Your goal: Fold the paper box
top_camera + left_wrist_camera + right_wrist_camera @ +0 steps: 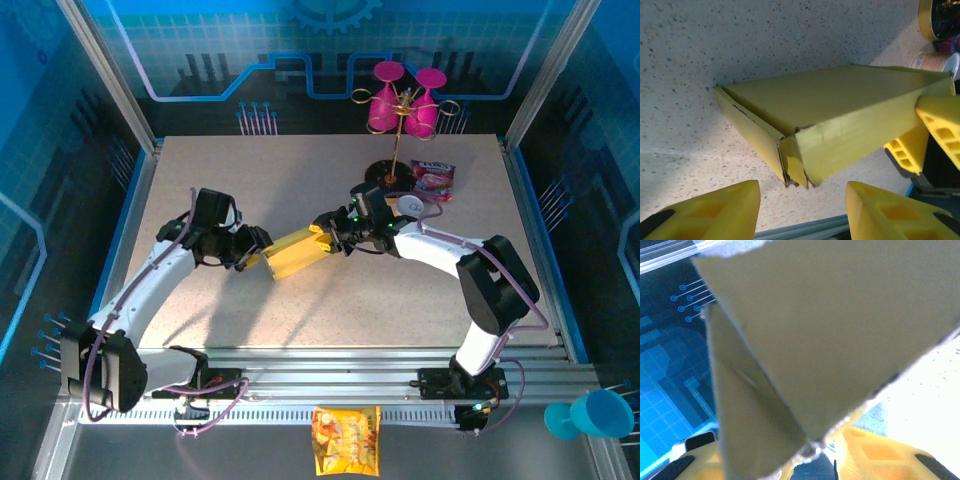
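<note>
The paper box [295, 253] is a golden-yellow, shallow folded box in the middle of the table, stretched between my two grippers. In the left wrist view the paper box [840, 115] is tilted, with its near corner flaps slightly agape. My left gripper [802, 192] is open; its fingertips [740, 200] stand just short of that corner and touch nothing. My right gripper [325, 240] is shut on the box's far end, its yellow fingers [940, 125] pressing the side. In the right wrist view the paper box [830, 330] comes down between the right gripper [805, 460] jaws.
A gold rack with pink glasses [405, 105] stands at the back right, a pink packet [433, 178] and a can beside its base. An orange snack bag [346, 438] lies in front of the front rail. A blue cup [590, 415] sits at the near right.
</note>
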